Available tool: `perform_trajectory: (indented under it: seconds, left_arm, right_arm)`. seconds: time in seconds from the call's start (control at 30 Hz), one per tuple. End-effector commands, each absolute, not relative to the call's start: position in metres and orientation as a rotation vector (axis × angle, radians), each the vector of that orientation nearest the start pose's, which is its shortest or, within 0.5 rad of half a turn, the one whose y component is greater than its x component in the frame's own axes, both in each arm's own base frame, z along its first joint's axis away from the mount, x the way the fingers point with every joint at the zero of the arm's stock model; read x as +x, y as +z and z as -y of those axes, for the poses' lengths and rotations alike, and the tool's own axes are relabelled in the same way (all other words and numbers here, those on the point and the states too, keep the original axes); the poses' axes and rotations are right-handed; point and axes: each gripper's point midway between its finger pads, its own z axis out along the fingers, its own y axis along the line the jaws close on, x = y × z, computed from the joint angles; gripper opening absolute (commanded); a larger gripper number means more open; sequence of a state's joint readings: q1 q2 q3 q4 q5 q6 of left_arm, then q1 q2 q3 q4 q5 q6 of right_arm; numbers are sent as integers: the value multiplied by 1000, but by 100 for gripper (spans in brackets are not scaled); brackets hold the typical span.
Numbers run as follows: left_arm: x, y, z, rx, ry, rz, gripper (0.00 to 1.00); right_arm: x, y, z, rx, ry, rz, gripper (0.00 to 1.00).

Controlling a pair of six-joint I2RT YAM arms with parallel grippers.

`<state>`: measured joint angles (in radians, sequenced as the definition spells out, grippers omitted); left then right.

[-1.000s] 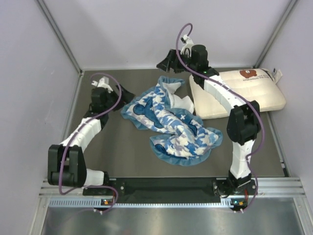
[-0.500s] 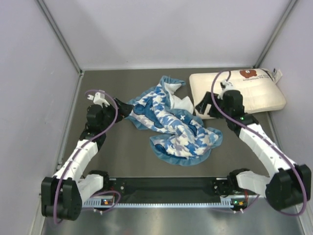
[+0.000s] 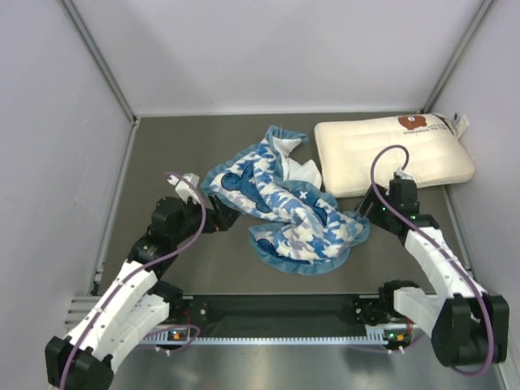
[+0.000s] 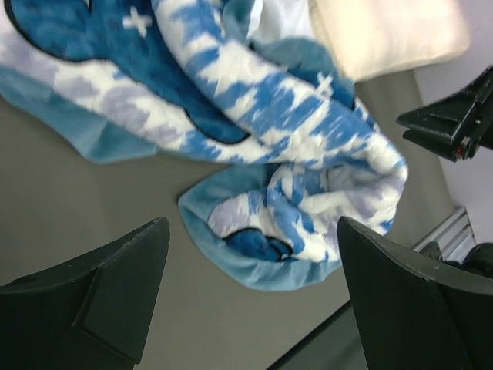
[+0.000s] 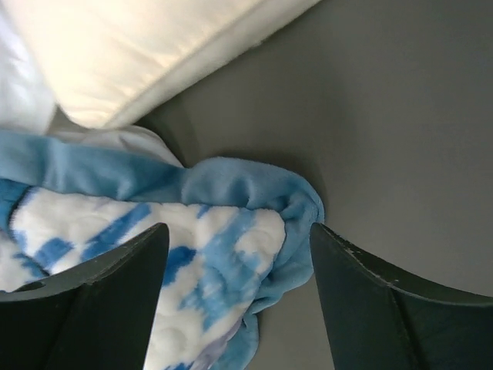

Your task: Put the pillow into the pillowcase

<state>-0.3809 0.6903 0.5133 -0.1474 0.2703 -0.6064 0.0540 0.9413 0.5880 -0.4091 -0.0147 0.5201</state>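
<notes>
Dark grey tabletop [image 3: 162, 162], pale lilac panels on three sides. Crumpled blue-and-white houndstooth fabric pillowcase [image 3: 280, 199] with a blue ruffled edge lies mid-tabletop. Plump cream-white rectangular pillow [image 3: 398, 150] sits in the far right corner, its left end just beside the case. Left arm is folded low, elbow toward the near left corner. Left pincer [image 3: 226, 218] points at the case's left edge, jaws apart, empty. Right arm is bent likewise, elbow near right. Right pincer [image 3: 367, 209] hangs over the case's right ruffle, jaws apart, gripping nothing.
</notes>
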Motion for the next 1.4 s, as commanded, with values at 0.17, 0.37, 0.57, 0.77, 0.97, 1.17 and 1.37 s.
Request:
perform_trajectory:
  seconds: [0.17,0.37,0.57,0.77,0.97,1.17,1.37]
  left_arm:
    - [209,128,171,-30,-831,-2207,96]
    - [206,113,180,10,-804,-2258,95]
    - [199,129,200,142,-837,-2210,93]
    - [180,141,229,342,-861,-2171,90]
    - [158,127,268,642,-734,-2171,88]
    - [135,110,312,966,-572,-2128,82]
    - [139,102,346,1115,-397,-2046,81]
  right_arm:
    - [271,60,-37,612,198,-2354,78]
    - [268,39,-39,649,161,-2385,75]
    - [270,37,-55,615,134,-2388,40]
    - [273,66,-55,626,168,-2315,0]
    - [275,128,-44,623,171,-2173,0]
    - [282,157,-40,630,182,-2155,0]
    - [286,168,-46,619,222,-2144,0]
